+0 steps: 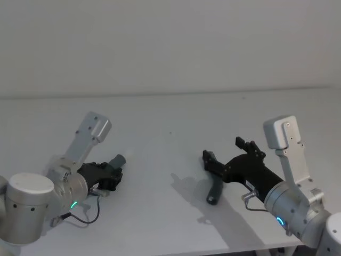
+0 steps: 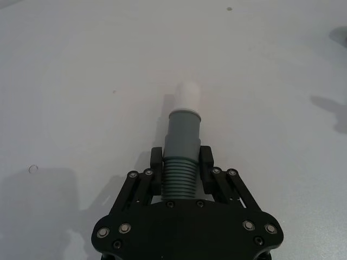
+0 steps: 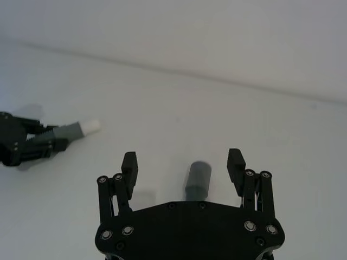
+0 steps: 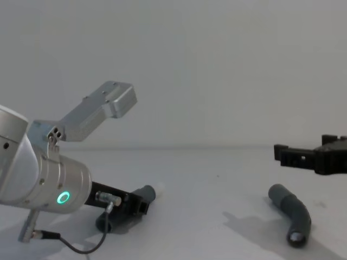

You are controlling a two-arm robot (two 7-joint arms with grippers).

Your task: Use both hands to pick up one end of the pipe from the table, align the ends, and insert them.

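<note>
The pipe's white-tipped piece (image 2: 181,146) sits low over the table (image 1: 160,114), clamped across its ribs by the left gripper (image 2: 180,161) with the tip clear, probably so it can plug in. The socket piece (image 4: 291,212) lies loose on the table's right side. The right gripper (image 3: 182,160) hangs above it, touching nothing, its 2 jaws spread wide to straddle it for a grasp.

Right hose piece (image 3: 197,181) was blurred at lower centre, its near end hidden behind the right gripper (image 3: 182,161).
</note>
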